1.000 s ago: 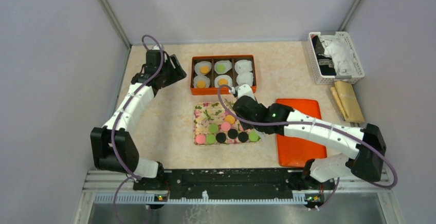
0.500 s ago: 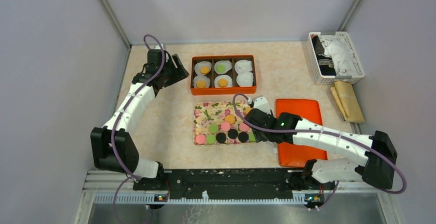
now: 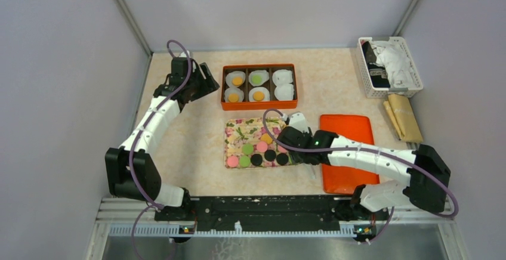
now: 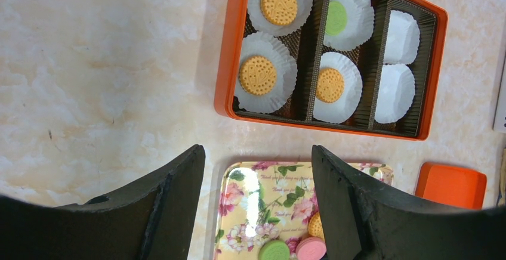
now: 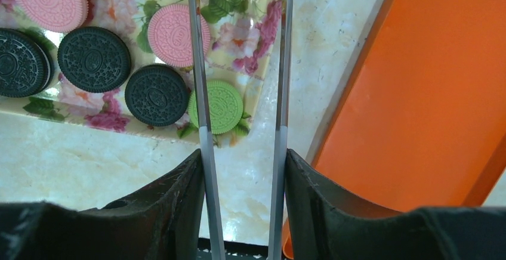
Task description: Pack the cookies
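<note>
From above, the cookies [image 3: 256, 160] lie flat and face up on the floral tray [image 3: 238, 132] in the middle of the counter [image 3: 197, 146]. They are round, so they have no long axis, and their nearest row runs left to right along the tray's near edge. Four more sit in paper cups [image 3: 237, 80] in the orange box [image 3: 258, 107] behind the tray. The right arm [image 3: 364, 155] reaches over the tray's right end, beside the orange lid [image 3: 346, 176]. The left arm [image 3: 156, 117] hangs left of the box.

In the left wrist view, the left jaws stand wide with nothing between them. They frame the tray in front of the box [image 4: 224, 63], which holds three orange cookies [image 4: 278, 5] and one green [image 4: 336, 17]. Cursive on the tray [image 4: 262, 200] begins "Thank you"; the rest is too small to read.

In the right wrist view, the right jaws are moderately parted and hold a pair of tongs. One arm of the tongs crosses the edge of a green cookie [image 5: 224, 106] at the tray's corner [image 5: 250, 33]. Black [image 5: 156, 95] and pink [image 5: 173, 33] cookies lie beside it. Their embossed faces are unreadable.
</note>
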Motion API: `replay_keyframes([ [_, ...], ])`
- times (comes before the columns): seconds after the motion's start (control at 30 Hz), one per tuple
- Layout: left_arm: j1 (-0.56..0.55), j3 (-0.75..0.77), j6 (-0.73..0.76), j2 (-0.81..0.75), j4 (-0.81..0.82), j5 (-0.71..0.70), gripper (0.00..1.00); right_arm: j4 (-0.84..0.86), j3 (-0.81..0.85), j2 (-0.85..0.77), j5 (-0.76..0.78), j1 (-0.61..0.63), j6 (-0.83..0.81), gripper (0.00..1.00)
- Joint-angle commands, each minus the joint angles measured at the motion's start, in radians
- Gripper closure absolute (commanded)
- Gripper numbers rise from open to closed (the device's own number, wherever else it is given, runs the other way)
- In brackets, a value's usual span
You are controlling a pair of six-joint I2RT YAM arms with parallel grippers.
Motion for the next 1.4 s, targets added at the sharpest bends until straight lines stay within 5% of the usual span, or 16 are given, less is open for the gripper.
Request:
replay_keyframes([
  [0.0, -0.003, 0.021, 0.005, -0.025, 0.023, -0.004, 0.28, 0.071, 0.043, 0.026, 0.03, -0.001, -0.004, 0.54],
  [0.67, -0.003, -0.001, -0.009, -0.022, 0.037, 0.024, 0.28, 0.024, 0.059, 0.066, -0.002, -0.02, 0.056, 0.55],
  [1.03, -0.003, -0.001, 0.0, -0.037, 0.036, 0.006, 0.28, 0.044, 0.171, 0.074, -0.012, -0.02, -0.016, 0.9],
  [1.37, -0.003, 0.006, 0.002, -0.028, 0.037, 0.009, 0.28, 0.054, 0.365, 0.095, 0.056, -0.058, -0.128, 0.91],
])
